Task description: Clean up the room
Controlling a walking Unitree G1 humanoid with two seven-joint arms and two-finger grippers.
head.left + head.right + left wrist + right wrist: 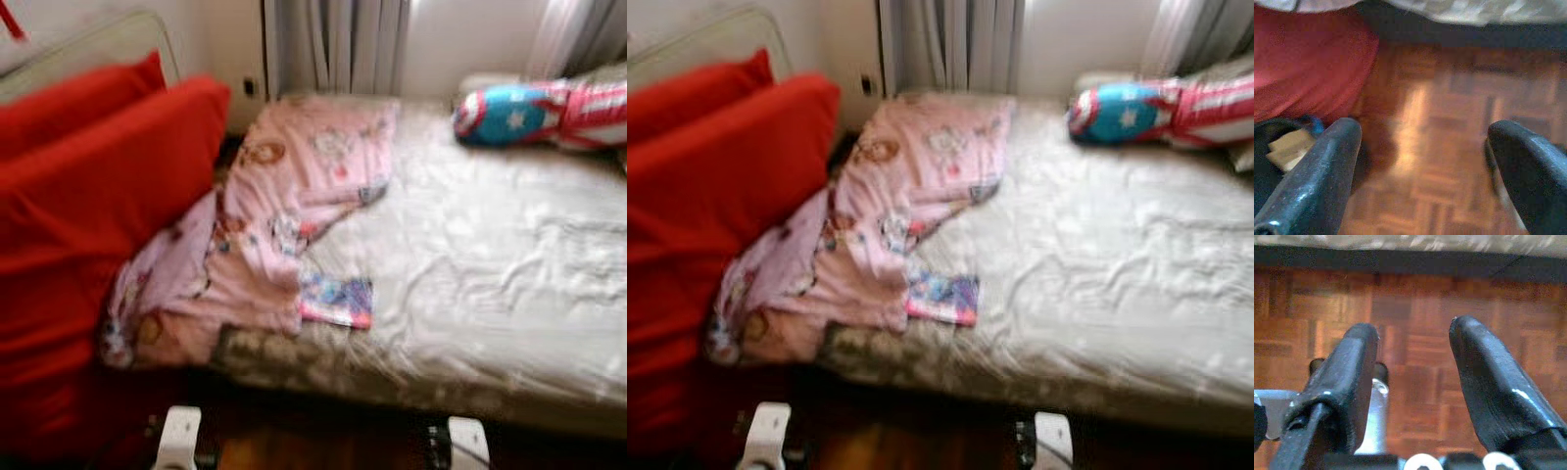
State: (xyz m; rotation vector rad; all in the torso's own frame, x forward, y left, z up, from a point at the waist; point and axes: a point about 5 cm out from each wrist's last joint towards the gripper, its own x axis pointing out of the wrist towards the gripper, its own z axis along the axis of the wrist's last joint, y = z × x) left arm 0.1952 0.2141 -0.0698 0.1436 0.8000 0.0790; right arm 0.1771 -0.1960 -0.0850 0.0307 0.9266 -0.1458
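**Unmade bed seen from its near edge, both arms lowered**

A bed [490, 284] with a wrinkled pale sheet spans the middle and right of the scene. A pink patterned blanket [284, 215] lies crumpled over its left part, running from the far edge to the near left corner, where it droops over the side. A small colourful book [336, 300] lies flat on the sheet, touching the blanket's near right edge. At the far right, a blue, red and white star-printed pillow [544, 113] rests on the mattress. Two red cushions [88, 206] stand at the left, against the blanket. Grey curtains [333, 44] hang behind the bed.

The left claw [1425, 147] hangs low over the parquet floor [1449, 122], its fingers [1327, 166] wide apart, holding nothing, with red fabric just beside it. The right claw [1413, 367] also hangs above the parquet, near the bed's edge, its fingers [1484, 382] apart and empty. The head views are blurred.
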